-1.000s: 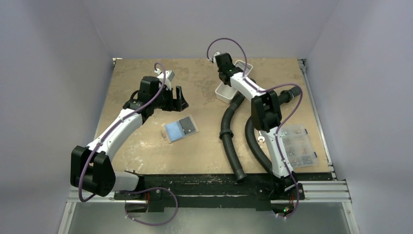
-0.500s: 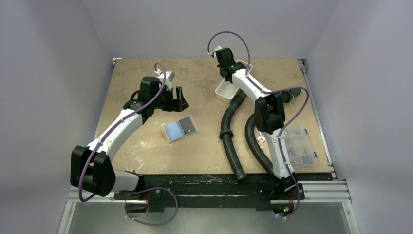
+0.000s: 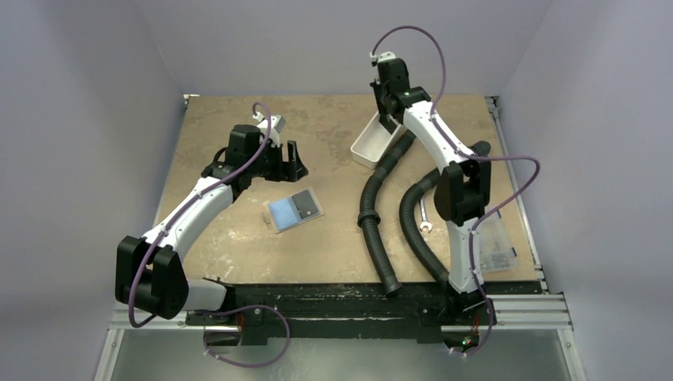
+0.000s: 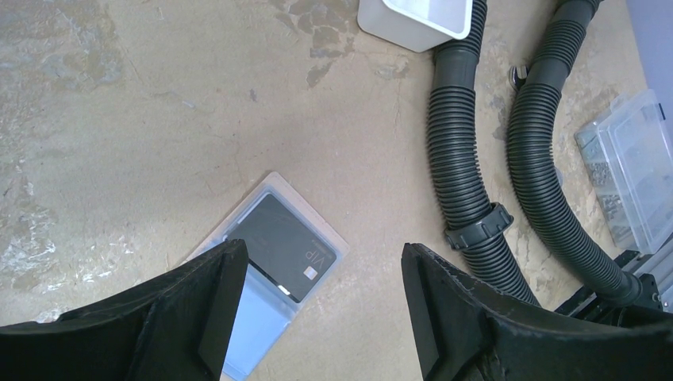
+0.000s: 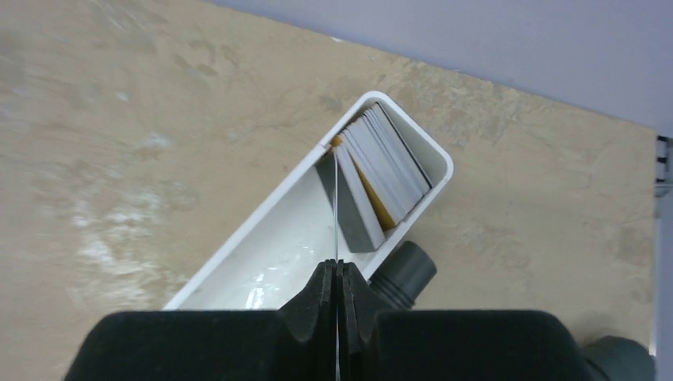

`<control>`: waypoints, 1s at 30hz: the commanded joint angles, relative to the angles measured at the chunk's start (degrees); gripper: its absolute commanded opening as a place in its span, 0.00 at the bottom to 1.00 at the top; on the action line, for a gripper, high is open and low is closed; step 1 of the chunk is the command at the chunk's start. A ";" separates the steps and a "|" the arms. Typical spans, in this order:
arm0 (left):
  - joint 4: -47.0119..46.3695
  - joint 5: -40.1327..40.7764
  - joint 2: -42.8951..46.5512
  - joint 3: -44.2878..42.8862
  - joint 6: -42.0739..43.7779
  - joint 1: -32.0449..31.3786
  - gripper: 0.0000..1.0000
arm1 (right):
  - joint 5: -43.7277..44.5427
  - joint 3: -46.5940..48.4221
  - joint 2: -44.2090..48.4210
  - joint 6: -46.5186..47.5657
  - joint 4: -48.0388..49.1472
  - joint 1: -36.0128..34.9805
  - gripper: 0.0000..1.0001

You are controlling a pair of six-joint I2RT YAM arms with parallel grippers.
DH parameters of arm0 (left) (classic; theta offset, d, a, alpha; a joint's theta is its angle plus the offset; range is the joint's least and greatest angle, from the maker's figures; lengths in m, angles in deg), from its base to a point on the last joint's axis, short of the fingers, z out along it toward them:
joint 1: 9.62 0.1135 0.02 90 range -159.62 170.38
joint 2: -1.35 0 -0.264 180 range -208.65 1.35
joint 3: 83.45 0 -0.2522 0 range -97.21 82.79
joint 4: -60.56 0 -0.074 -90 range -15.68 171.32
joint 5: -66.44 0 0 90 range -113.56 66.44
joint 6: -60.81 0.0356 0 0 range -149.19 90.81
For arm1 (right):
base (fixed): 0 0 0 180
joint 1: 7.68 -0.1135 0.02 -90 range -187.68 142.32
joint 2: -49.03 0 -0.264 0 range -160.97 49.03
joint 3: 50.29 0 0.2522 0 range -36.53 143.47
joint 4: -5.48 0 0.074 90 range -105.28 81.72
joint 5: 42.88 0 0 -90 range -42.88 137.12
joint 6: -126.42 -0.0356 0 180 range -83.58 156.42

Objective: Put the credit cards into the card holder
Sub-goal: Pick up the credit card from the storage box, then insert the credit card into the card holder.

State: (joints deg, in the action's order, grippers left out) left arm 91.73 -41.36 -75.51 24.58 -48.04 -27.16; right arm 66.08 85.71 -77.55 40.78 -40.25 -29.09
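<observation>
The card holder (image 3: 293, 210) lies open on the table, left of centre. A black card (image 4: 282, 248) sits in one half and the other, light blue, is empty. My left gripper (image 4: 319, 258) hangs above it, open and holding nothing; in the top view the left gripper (image 3: 284, 161) is just behind the holder. My right gripper (image 5: 336, 268) is shut on a thin card (image 5: 336, 206), seen edge-on, so its colour does not show. From above, the right gripper (image 3: 390, 119) is raised over the white tray (image 3: 367, 149) at the back.
The white tray (image 5: 262, 214) holds a leaning stack of cards (image 5: 381, 171) at its far end. Two black corrugated hoses (image 3: 371, 208) run from the tray toward the near edge. A clear compartment box (image 3: 496, 242) and a small wrench (image 3: 424, 218) lie on the right.
My right arm has risen from the tray and swung back and to the right, its jaws tightening on the thin card. The left arm and the card holder have not moved.
</observation>
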 commanded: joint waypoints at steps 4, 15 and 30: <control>-2.51 0.84 -1.68 0.68 -1.29 -0.21 0.76 | -17.57 -9.15 13.88 -22.16 3.75 0.14 0.00; -1.06 -7.55 -2.32 10.79 -8.36 8.66 0.53 | -48.15 -33.32 21.51 -34.08 18.80 -9.42 0.00; 6.53 -2.29 -11.53 10.67 -2.52 8.66 0.26 | -61.73 -36.14 8.31 -30.49 20.08 -13.72 0.00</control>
State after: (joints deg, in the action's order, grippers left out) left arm 95.44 -45.58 -83.99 37.04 -53.36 -18.53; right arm 8.55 49.29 -68.87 8.70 -21.63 -42.99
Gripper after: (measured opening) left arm 0.279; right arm 0.065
